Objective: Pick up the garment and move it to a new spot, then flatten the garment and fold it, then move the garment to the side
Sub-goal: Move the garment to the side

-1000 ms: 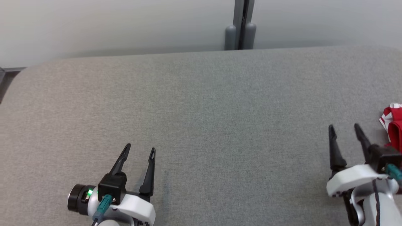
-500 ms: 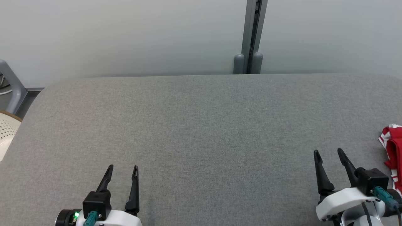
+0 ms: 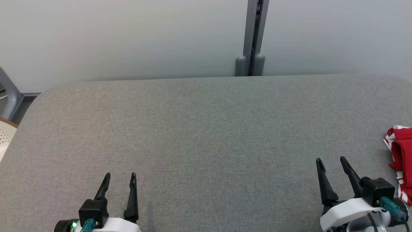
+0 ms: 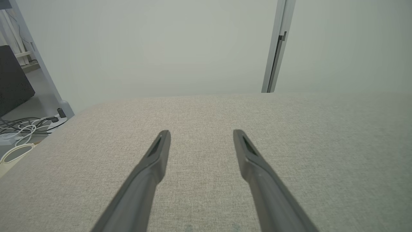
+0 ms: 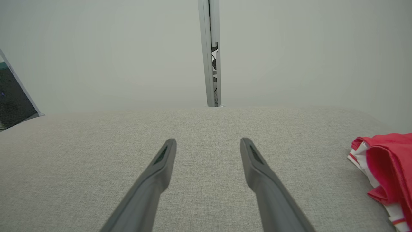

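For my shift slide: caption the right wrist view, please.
Open right gripper pointing across the grey table, red-and-white garment lying apart to its right.

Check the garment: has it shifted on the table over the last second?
No. The garment keeps roughly its offset from the post behind the table; the whole picture shifted, so the camera moved, not the cloth.

You had a grey fabric-covered table (image 3: 206, 122) with rounded far corners, set before a pale wall (image 3: 128, 38). Behind its far edge, right of the middle, a grey upright post (image 3: 254, 29) rose. Past the left edge you could see a slanted grey bar (image 3: 8, 95), a cream perforated object (image 3: 4, 137) and tangled cables (image 4: 22, 124) on the floor.
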Available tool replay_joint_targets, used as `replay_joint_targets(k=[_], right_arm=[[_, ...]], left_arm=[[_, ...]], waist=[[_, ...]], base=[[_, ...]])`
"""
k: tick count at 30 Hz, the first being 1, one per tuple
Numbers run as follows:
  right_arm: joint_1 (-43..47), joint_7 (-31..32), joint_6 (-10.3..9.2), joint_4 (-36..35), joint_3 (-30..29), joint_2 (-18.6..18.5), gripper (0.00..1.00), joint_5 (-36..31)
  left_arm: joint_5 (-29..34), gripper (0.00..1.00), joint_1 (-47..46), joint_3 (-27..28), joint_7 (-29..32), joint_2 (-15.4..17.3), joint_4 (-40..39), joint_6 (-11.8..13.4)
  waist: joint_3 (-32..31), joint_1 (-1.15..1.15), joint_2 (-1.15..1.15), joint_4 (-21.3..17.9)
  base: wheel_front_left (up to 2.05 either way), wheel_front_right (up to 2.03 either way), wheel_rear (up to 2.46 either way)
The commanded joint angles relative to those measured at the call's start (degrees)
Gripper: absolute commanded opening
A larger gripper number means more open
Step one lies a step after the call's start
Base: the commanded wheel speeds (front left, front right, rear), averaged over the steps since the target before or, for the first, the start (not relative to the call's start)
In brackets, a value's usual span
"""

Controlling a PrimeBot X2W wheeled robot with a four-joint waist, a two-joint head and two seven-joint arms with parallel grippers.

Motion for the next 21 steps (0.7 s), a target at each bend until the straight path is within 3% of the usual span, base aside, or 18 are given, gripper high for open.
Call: replay_joint_targets(k=[1,21], right_arm=[[0.16,0.05,-0.02,-0.12,-0.01,-0.33,1.0,0.21],[-0.33,0.06,-0.02,1.49,-1.29,-0.34,1.0,-1.82]], left_arm=[[-0.16,1.0,0.31,0.22,-0.24,0.2,-0.07,0.08],[-0.48,1.0,0.53,0.65,-0.24,0.2,0.2,-1.0]], waist=[[0.03,0.0,0.0,-0.04],[0.17,0.0,0.0,-0.47]], base=[[0.0,0.0,0.0],[0.0,0.0,0.0]])
